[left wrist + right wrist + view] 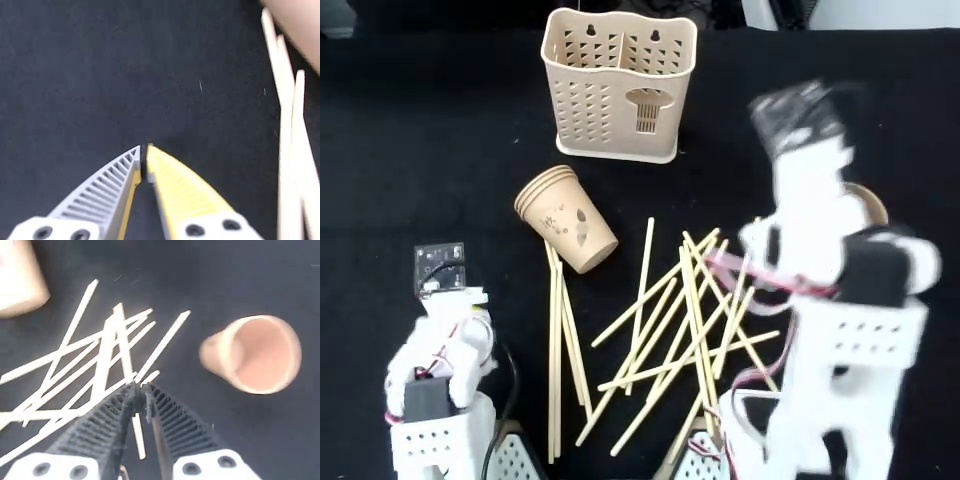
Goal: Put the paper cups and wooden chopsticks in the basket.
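A beige slotted basket (620,85) stands upright at the back of the table. A stack of paper cups (565,218) lies on its side in front of it. Several wooden chopsticks (670,320) lie crisscrossed in the middle. My left gripper (145,150) is shut and empty above bare black cloth, with chopsticks (292,150) to one side. My right gripper (140,387) is shut over the edge of the chopstick pile (100,360). Beside it a single paper cup (255,352) stands upright, partly hidden behind the right arm (830,300) in the high view.
The table is covered in black cloth (430,150). The left arm (440,370) sits folded at the front left corner. The stack of cups (15,280) is at the edge of the right wrist view. Open cloth lies left of the basket.
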You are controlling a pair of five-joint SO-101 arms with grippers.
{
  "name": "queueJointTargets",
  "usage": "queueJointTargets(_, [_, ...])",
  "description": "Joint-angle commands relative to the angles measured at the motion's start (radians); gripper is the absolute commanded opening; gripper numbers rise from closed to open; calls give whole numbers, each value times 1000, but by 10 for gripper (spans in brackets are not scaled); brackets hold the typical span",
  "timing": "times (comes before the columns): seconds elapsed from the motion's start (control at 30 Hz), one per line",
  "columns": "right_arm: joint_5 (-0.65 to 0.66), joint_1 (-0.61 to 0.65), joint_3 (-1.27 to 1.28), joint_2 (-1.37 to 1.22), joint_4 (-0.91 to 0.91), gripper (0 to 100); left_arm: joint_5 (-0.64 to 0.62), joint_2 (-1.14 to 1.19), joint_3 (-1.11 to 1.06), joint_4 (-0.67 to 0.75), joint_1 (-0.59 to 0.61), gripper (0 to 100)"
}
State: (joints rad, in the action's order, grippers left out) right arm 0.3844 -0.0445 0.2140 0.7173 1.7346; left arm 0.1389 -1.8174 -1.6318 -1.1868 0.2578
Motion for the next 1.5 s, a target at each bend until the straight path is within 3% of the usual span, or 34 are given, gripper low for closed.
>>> queueJointTargets(0.0, [9,115,257,119,-110,12,290,-3,124,109,39,145])
queueJointTargets(0.17, [0,212,625,191,-399,12,301,-2,275,235,96,194])
queueJointTargets(0.4, [-41,222,957,197,-761,12,172,109,334,394,97,184])
queueJointTargets(0.57, [-193,232,1069,199,-937,12,132,394,472,474,54,185])
queueJointTargets(0.77, [-206,230,1176,200,-1096,12,129,858,694,473,-61,185])
queueJointTargets(0.9, [-204,229,1210,200,-1132,12,89,1092,812,471,-77,193])
queueJointTargets(1.07, [-204,232,1211,200,-1135,12,-2,1303,935,428,-82,340])
queueJointTargets(1.27, [-203,232,1213,196,-1137,12,-69,1427,1136,284,-81,346])
queueJointTargets(1.47, [-203,232,1214,196,-1137,12,-28,1519,1219,308,-97,347])
